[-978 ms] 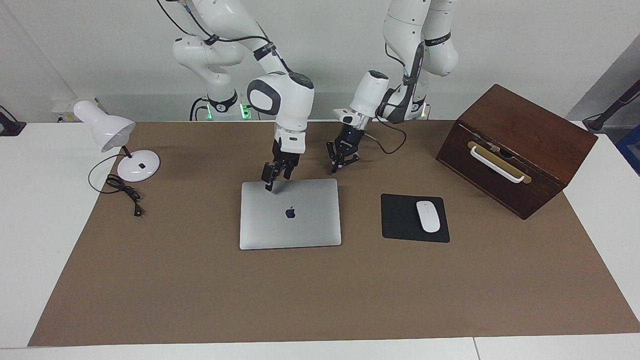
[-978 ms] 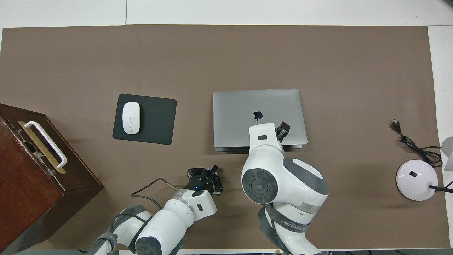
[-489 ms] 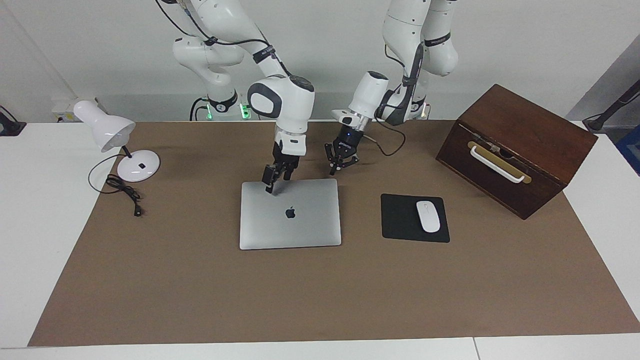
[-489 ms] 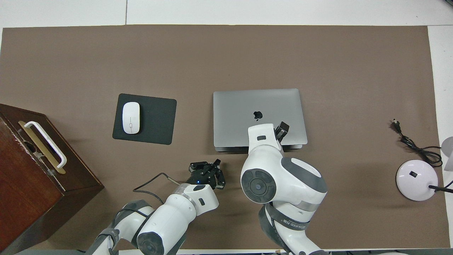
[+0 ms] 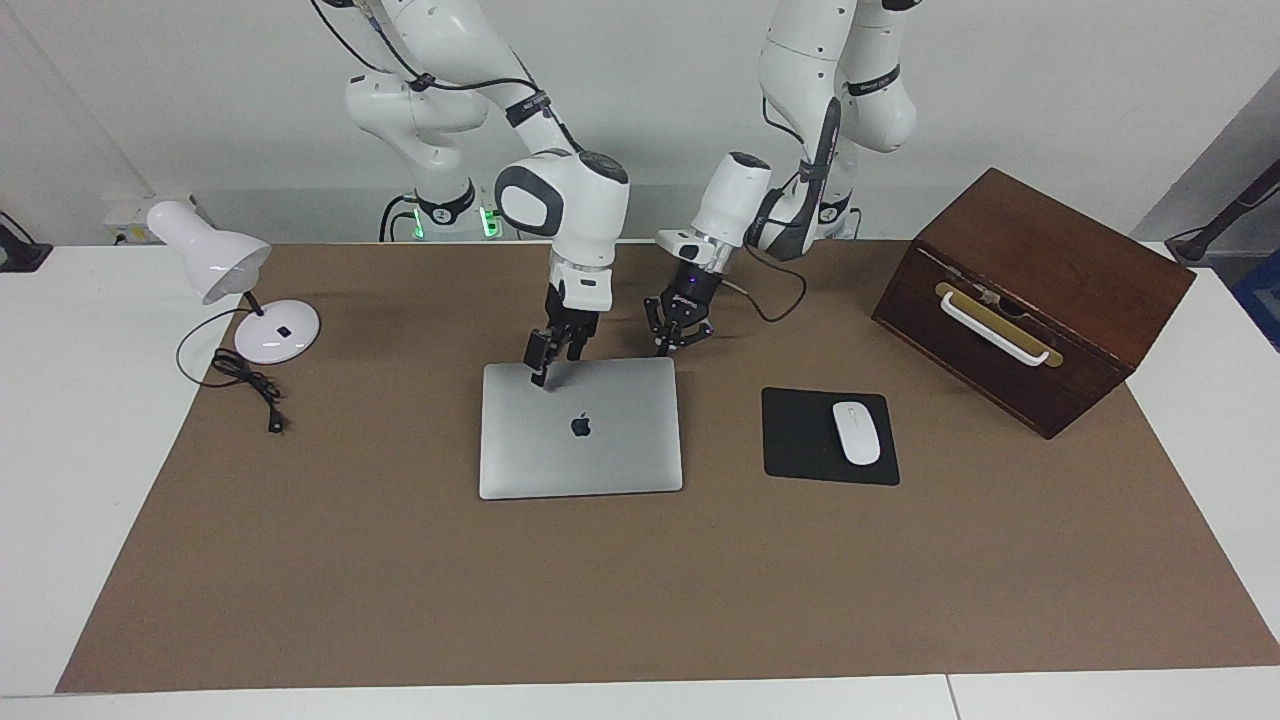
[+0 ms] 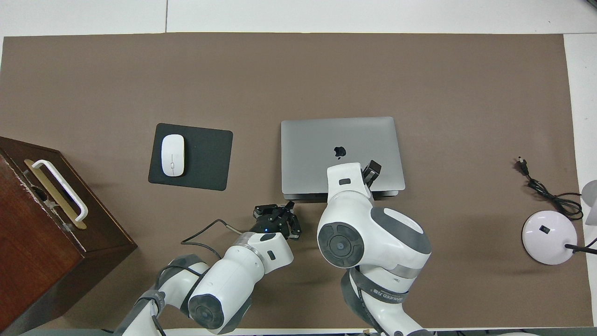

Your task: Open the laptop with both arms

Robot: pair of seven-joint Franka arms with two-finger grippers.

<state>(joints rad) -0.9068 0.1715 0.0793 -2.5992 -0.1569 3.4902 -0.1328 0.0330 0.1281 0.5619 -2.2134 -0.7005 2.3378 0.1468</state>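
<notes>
The right arm (image 5: 470, 60) comes down from its base in a tall arch, its wrist turned steeply downward, and the right gripper (image 5: 541, 368) hangs at the end of it, tilted a little toward the right arm's end of the table, its fingers wide open. The left arm (image 5: 820, 90) folds down from a high elbow and slopes inward toward the other arm, a black cable looping from its wrist. The left gripper (image 5: 668, 342) points down and inward with its fingers spread apart, close beside the right gripper (image 6: 371, 171) yet not touching it, and from overhead the left gripper (image 6: 280, 215) shows just ahead of its white wrist.
</notes>
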